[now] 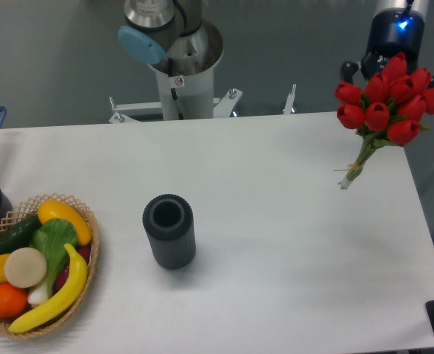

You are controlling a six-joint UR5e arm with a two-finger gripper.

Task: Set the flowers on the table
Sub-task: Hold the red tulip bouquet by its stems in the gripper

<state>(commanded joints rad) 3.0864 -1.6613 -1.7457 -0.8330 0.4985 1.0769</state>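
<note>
Camera view: the gripper [388, 59] holds the flowers [391, 99] aloft over the table's [275, 221] far right edge, stems slanting down; jaws hidden behind the red buds, their opening unreadable.

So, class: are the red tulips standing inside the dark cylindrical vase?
No, the dark vase is empty at mid-table, and the flowers are far off by the table's right far edge.
</note>
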